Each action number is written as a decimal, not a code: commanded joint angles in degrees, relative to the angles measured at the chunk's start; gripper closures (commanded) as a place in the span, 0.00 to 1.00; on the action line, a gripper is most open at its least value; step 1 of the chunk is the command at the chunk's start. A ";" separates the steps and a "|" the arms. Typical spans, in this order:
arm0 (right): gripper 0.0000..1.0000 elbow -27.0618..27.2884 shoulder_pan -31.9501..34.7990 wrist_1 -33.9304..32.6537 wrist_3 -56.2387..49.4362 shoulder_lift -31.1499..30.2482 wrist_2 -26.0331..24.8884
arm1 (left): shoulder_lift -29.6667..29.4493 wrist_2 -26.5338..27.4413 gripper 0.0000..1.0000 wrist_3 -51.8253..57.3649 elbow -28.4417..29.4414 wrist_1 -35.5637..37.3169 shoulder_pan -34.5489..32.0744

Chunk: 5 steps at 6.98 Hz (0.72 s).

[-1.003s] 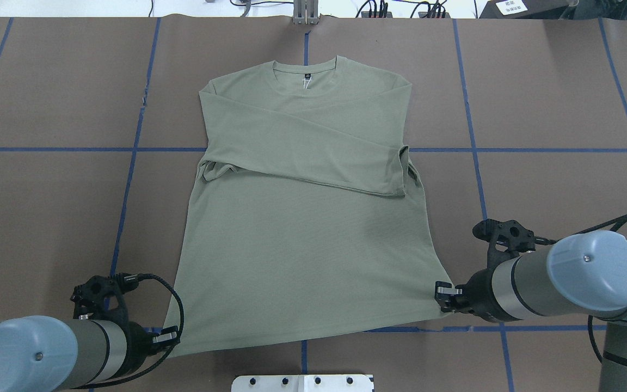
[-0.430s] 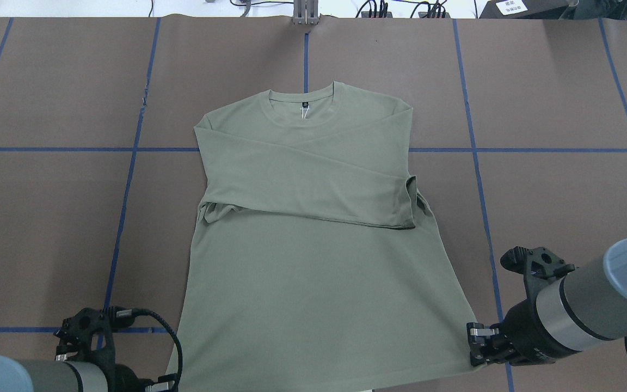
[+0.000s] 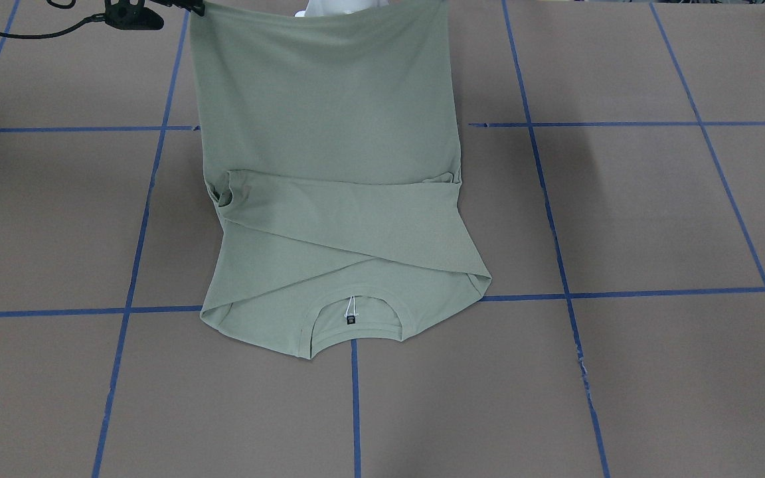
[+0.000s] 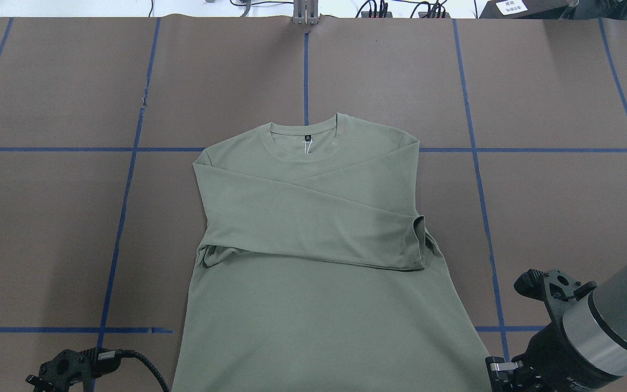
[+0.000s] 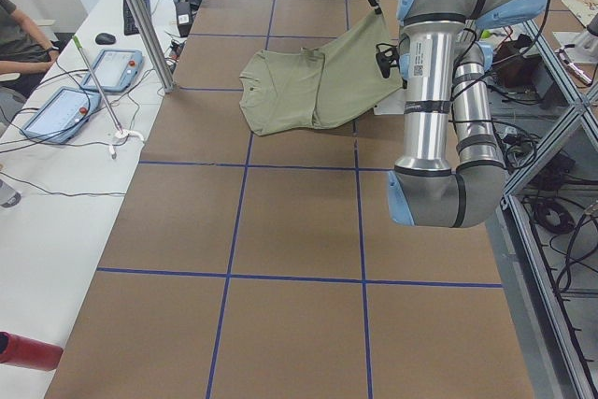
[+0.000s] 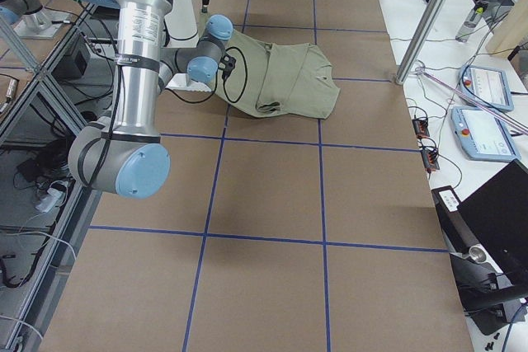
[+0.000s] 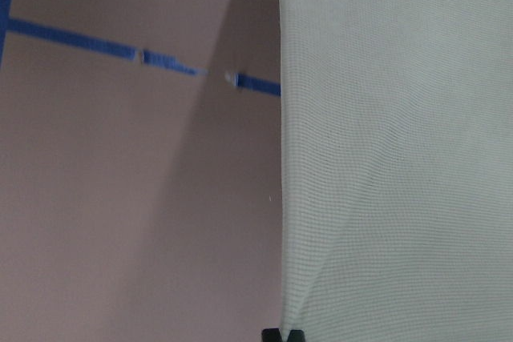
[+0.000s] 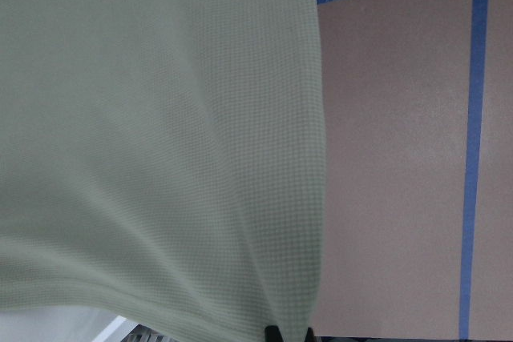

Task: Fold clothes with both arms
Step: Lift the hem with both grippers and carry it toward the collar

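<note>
The pale sage-green shirt (image 4: 313,294) lies face up on the brown table, collar (image 4: 305,136) away from me, both sleeves (image 4: 313,218) folded across the chest. It also shows in the front-facing view (image 3: 329,99). My right gripper (image 4: 496,375) is shut on the hem's right corner, seen also in its wrist view (image 8: 286,332) and the front-facing view (image 3: 190,8). My left gripper (image 7: 283,334) is shut on the hem's left corner; only its wrist mount (image 4: 68,370) shows overhead. The side views show the hem end (image 5: 374,30) raised off the table toward my base.
Blue tape lines (image 4: 305,71) grid the brown table cover. A metal clamp (image 4: 305,13) sits at the far edge. My white pedestal base (image 3: 336,6) is behind the hem. Operator tablets (image 5: 65,109) and a pole (image 5: 140,16) stand beside the table.
Both grippers have pulled back toward my base with the hem corners held. The whole shirt has slid toward me; the collar has moved down the overhead view.
</note>
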 commanded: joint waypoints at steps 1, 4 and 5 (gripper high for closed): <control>1.00 -1.73 5.16 0.00 -1.09 3.60 -2.13 | -0.39 -0.17 1.00 0.53 0.78 0.15 -2.82; 1.00 -12.34 17.03 0.00 -6.01 15.20 -2.42 | -5.47 -4.09 1.00 15.17 6.11 0.15 -19.74; 1.00 -14.99 19.59 0.00 -6.01 17.93 -2.42 | -9.49 -9.61 1.00 19.83 11.19 0.33 -28.69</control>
